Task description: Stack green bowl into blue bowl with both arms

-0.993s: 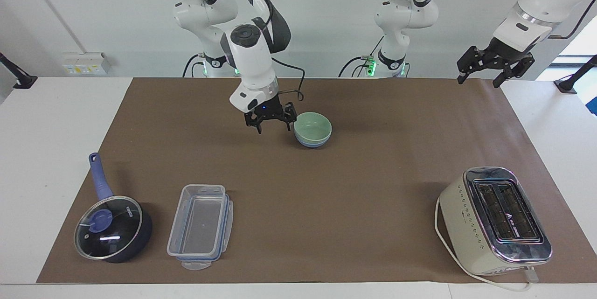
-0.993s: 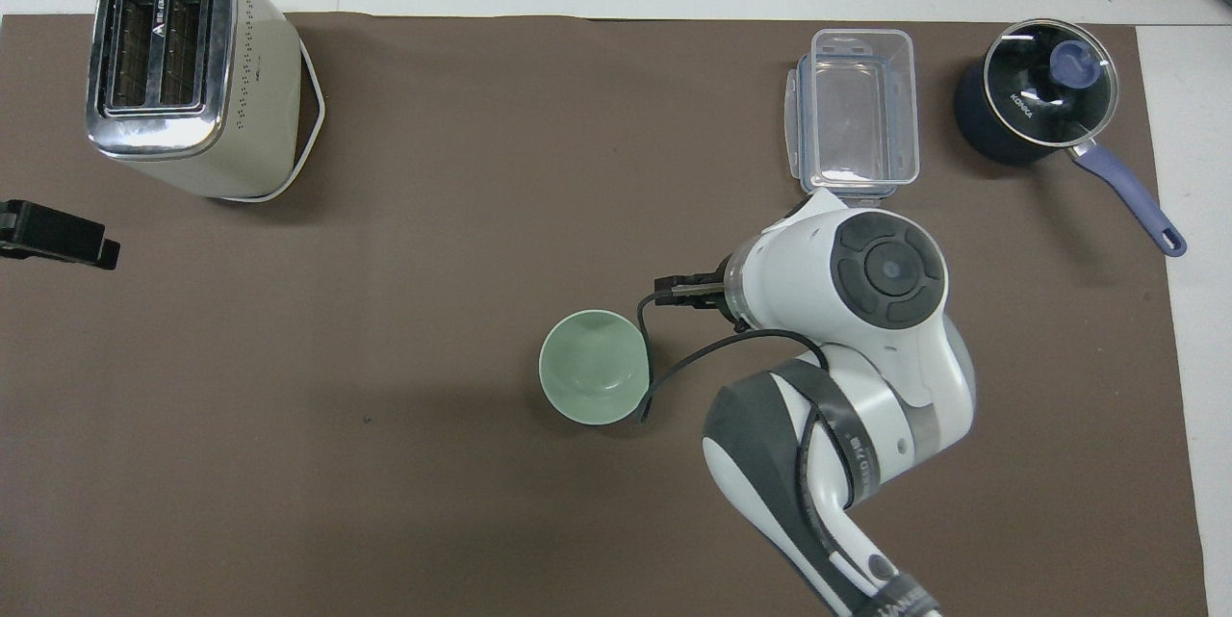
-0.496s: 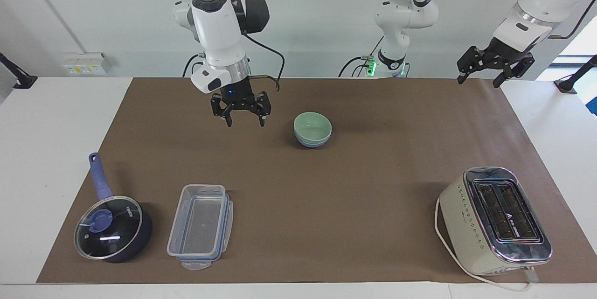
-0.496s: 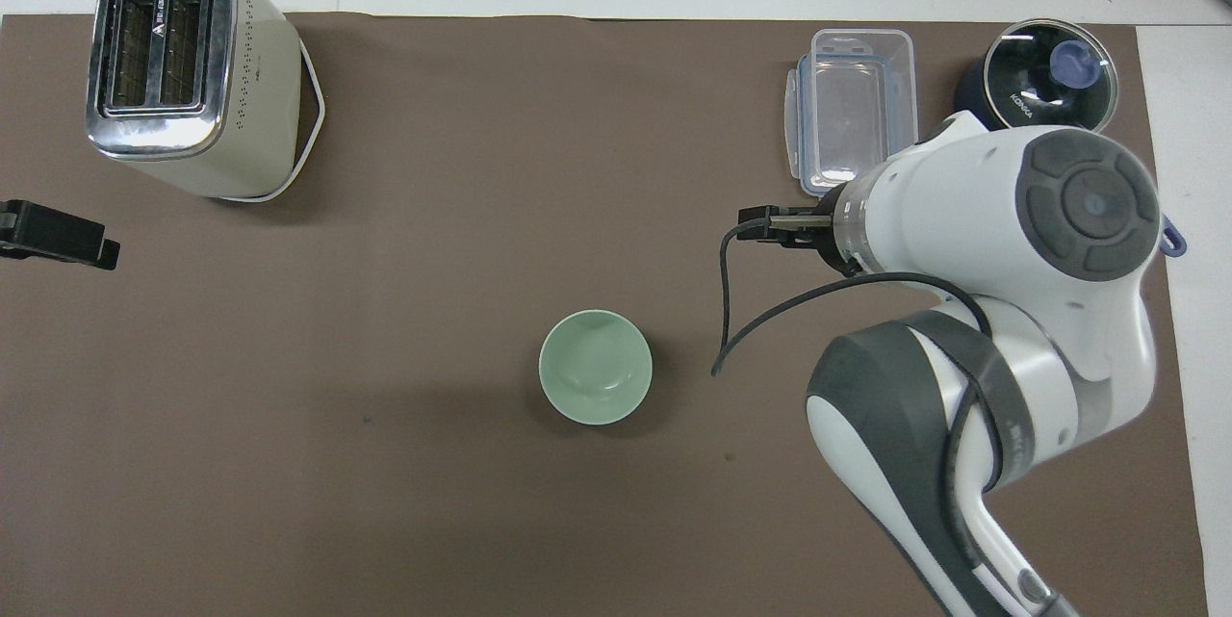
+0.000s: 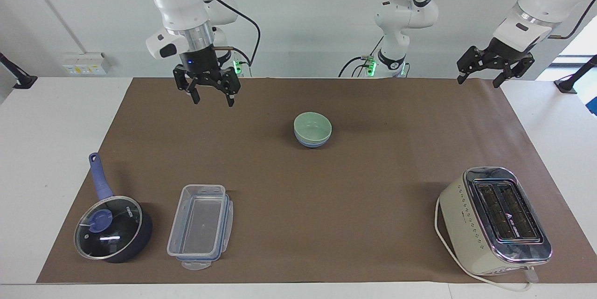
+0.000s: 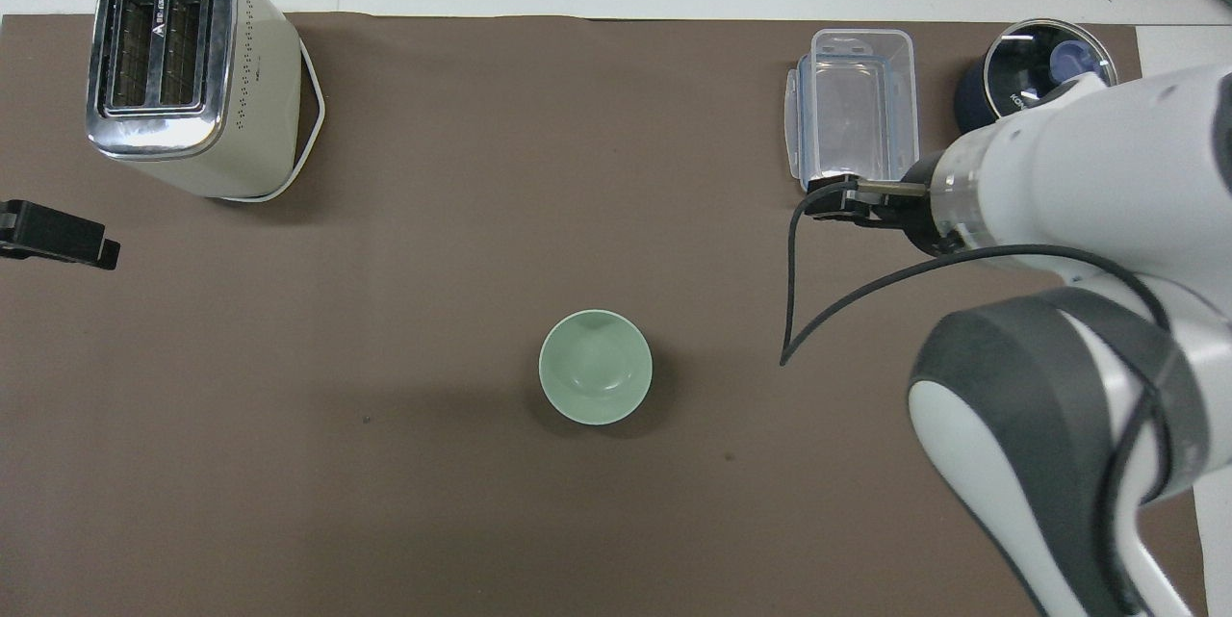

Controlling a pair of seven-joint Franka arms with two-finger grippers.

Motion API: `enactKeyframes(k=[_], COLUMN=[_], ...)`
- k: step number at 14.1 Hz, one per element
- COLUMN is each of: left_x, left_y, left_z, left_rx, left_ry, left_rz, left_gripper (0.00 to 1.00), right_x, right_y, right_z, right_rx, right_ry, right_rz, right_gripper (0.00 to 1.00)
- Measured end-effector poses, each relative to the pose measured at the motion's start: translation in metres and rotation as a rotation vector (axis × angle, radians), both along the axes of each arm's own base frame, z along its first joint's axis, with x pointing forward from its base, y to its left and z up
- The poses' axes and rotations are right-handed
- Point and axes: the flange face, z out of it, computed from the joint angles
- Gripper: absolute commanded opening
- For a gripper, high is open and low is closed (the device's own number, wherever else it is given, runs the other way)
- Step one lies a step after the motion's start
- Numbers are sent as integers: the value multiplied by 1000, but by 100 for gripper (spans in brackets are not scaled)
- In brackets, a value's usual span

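Note:
The green bowl (image 5: 312, 125) sits nested inside the blue bowl (image 5: 311, 142) near the middle of the brown mat; only the blue bowl's lower side shows. From overhead only the green bowl (image 6: 595, 378) shows. My right gripper (image 5: 212, 98) is open and empty, raised over the mat, toward the right arm's end, well apart from the bowls. In the overhead view it shows beside its wrist. My left gripper (image 5: 478, 79) is open and empty and waits raised over the left arm's end of the mat (image 6: 53, 234).
A cream toaster (image 5: 496, 219) (image 6: 183, 68) stands farthest from the robots at the left arm's end. A clear plastic container (image 5: 200, 226) (image 6: 852, 112) and a dark blue lidded saucepan (image 5: 112, 226) (image 6: 1030, 83) stand at the right arm's end.
My right gripper has left the bowls' side, rising and moving toward the right arm's end. The stacked bowls and the left arm have not moved.

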Motion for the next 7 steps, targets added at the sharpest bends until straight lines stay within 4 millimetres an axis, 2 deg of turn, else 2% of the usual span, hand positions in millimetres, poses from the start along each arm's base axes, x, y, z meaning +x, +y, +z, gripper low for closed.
enactKeyframes(k=[3,6,7], left_x=[0,-1,-1], left_y=[1,3,3], left_z=[1,2,2], left_rx=[0,0,0], left_ry=[-2,-5,-5], left_rz=[3,5,5], left_gripper=[100,100,100], right_x=[-5,-21,-27], right_y=[-46,-114,-131], right_z=[16,30,31], right_rx=[-16,-30,-30], right_ry=[29,78,96], right_rz=[-17,4,17], right_gripper=[100,100,100])
